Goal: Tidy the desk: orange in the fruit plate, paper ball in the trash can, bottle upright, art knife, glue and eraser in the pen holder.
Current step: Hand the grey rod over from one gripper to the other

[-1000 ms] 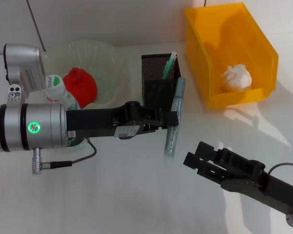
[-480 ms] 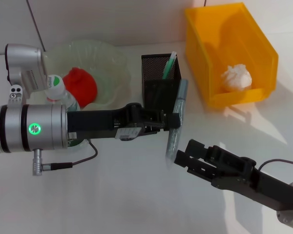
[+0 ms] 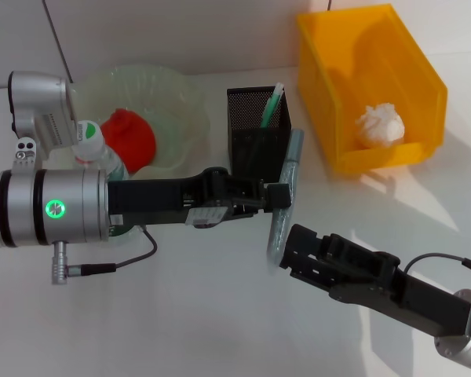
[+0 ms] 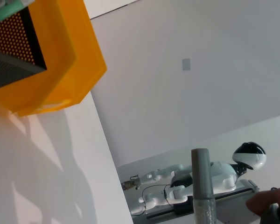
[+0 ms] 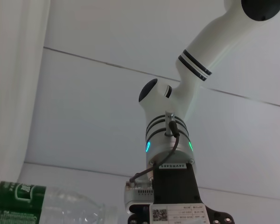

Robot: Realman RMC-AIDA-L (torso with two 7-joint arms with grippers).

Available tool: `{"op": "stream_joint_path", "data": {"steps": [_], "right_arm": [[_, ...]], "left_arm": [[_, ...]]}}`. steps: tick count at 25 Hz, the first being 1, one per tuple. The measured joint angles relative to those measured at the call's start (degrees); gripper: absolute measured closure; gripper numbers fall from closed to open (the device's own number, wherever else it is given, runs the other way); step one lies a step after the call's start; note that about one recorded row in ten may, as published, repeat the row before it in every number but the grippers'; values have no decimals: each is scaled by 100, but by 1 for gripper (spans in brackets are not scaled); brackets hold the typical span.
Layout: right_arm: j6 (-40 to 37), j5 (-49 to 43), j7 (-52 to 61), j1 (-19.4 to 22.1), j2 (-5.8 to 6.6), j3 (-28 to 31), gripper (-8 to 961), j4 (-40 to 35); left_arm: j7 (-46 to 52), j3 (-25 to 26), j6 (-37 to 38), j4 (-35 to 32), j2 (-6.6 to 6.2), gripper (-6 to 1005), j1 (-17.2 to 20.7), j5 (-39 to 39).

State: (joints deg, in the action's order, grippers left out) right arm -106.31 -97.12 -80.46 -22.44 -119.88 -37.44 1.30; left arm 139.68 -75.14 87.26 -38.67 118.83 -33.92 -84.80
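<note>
My left gripper (image 3: pixel 279 195) is shut on a long grey glittery stick (image 3: pixel 283 187), likely the glue, and holds it tilted just in front of the black mesh pen holder (image 3: pixel 255 129). The stick also shows in the left wrist view (image 4: pixel 203 186). A green-capped tool (image 3: pixel 272 104) stands in the holder. My right gripper (image 3: pixel 287 253) is open, with its fingertips at the stick's lower end. The orange (image 3: pixel 130 135) lies in the clear fruit plate (image 3: pixel 180 94). The bottle (image 3: pixel 91 143) stands upright behind my left arm. The paper ball (image 3: pixel 381 123) lies in the yellow bin (image 3: pixel 420 75). No eraser is in view.
The yellow bin stands at the back right, close to the pen holder, and shows in the left wrist view (image 4: pixel 60 56). My left arm (image 3: pixel 55 206) spans the table's left half, with a cable (image 3: pixel 133 255) hanging below it. White table surface lies in front.
My right gripper has moved left and forward, from the lower right up to the stick's lower end. My left gripper and the stick have barely moved.
</note>
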Motion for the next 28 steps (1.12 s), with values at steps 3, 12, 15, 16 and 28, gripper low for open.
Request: {"op": "stream_joint_path", "data": {"steps": [3,12,15,16,28], "right_arm": [[28,0,-44,-24,0,4,258,24],[155,0,-245,-84,-1,0,419,167],[159,0,-252,-86,-1,0,487,172],[162,0,-252,-87,0,0,509,172],[173,1,-320,-164,0,23,592,298]], "left_arm": [[-3,0,20,2,0,875,0,5],[-3,0,37,7,0,875,0,16],[-3,0,40,7,0,875,0,17],[-3,0,42,6,0,875,0,17],[-3,0,46,0,0,874,0,17]]}}
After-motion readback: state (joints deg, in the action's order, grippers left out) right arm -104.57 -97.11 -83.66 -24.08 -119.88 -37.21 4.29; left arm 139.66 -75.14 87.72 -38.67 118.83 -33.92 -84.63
